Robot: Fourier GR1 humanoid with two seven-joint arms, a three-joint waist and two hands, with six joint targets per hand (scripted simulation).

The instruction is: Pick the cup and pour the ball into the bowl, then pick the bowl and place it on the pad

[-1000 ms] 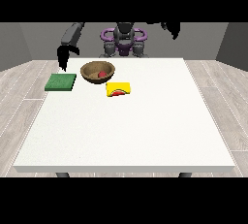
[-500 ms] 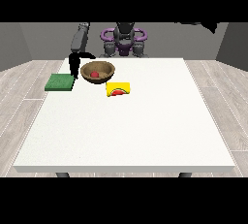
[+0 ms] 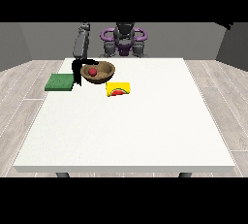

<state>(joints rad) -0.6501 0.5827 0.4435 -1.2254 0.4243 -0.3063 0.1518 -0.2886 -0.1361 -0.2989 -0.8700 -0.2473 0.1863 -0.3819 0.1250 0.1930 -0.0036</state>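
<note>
The small red ball lies inside the round brown wooden bowl, so the pouring part of the task looks done. The yellow cup lies on its side on the big white bench, just near and to the right of the bowl, with a red print on it facing the camera. No hand holds it.

What is left is the second part: picking up the bowl and putting it on the flat green square pad. The bowl sits on the bench at the far left, and the pad lies just to its left. The bowl is not on the pad yet.

The black hand at the view's left hangs down right at the left rim of the bowl, between the bowl and the pad. It seems to be going for the bowl. Something dark reaches from it over the rim, but it is too small to tell if the fingers are open or closed on the bowl.

The hand at the view's right is far away, high at the top right corner. Only a small dark bit of it shows, so its fingers cannot be told either.

The robot's next job is likely to take hold of the bowl and lift it without tipping the ball out.
</note>
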